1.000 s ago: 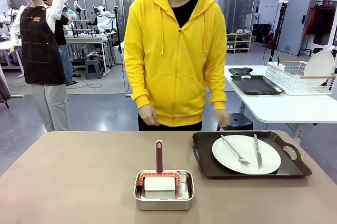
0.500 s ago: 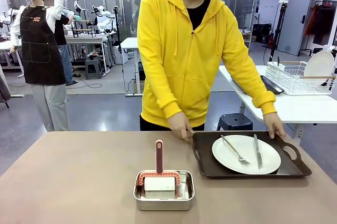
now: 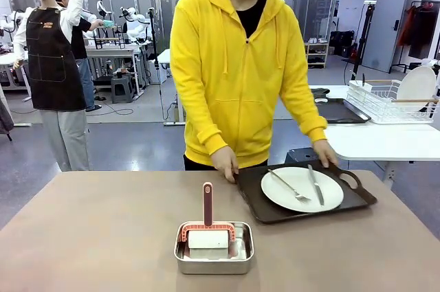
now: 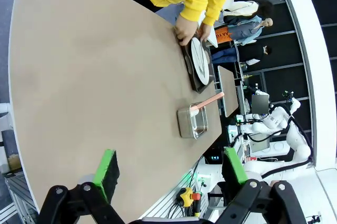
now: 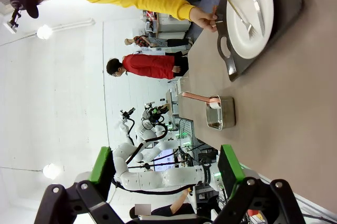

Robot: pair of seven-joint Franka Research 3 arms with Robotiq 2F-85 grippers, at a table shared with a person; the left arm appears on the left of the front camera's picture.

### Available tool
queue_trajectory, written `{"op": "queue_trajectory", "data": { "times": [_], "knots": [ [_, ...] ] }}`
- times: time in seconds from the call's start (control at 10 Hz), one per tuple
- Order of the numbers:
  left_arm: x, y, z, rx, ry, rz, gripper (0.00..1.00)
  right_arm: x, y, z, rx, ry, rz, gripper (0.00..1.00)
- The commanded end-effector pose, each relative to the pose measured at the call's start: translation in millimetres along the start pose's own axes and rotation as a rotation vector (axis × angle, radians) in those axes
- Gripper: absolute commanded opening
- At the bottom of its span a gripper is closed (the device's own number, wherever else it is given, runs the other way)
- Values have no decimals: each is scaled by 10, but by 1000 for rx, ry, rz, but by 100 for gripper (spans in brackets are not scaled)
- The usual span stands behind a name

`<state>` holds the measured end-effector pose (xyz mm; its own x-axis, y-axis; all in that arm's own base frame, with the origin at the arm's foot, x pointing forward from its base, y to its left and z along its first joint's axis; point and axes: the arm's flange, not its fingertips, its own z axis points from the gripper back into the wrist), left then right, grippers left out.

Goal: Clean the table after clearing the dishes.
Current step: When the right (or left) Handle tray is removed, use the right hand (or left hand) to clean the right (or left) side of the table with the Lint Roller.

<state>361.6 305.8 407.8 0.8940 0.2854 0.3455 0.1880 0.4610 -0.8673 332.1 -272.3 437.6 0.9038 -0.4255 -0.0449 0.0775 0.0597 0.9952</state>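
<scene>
The left jaws gape wide, pads (image 4: pixel 107 167) bare; the right jaws and pads (image 5: pixel 101 165) likewise.

right wrist view — tray (image 5: pixel 288 2) cut off at top edge; left wrist view, cutlery on plate (image 4: pixel 199 60) indistinct

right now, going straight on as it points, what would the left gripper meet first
Probably the bare matte taupe table top, near the small rectangular steel pan; depth is unclear.

no text, label, brand or number legible, nothing readable on any surface
</scene>
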Motion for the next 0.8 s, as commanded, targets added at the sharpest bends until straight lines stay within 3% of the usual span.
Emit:
{"op": "queue_trajectory", "data": {
  "times": [0.0, 0.5, 0.6, 0.7],
  "knots": [
    [-37, -5, 39, -22, -12, -12, 100, -27, 16, 8, 9, 5, 5, 100],
    [-37, -5, 39, -22, -12, -12, 100, 0, 0, 0, 0, 0, 0, 100],
    [-37, -5, 39, -22, -12, -12, 100, -159, 148, -243, 12, 8, 50, 100],
    [-37, -5, 39, -22, -12, -12, 100, -224, 398, -703, -77, 57, 82, 100]
  ]
}}
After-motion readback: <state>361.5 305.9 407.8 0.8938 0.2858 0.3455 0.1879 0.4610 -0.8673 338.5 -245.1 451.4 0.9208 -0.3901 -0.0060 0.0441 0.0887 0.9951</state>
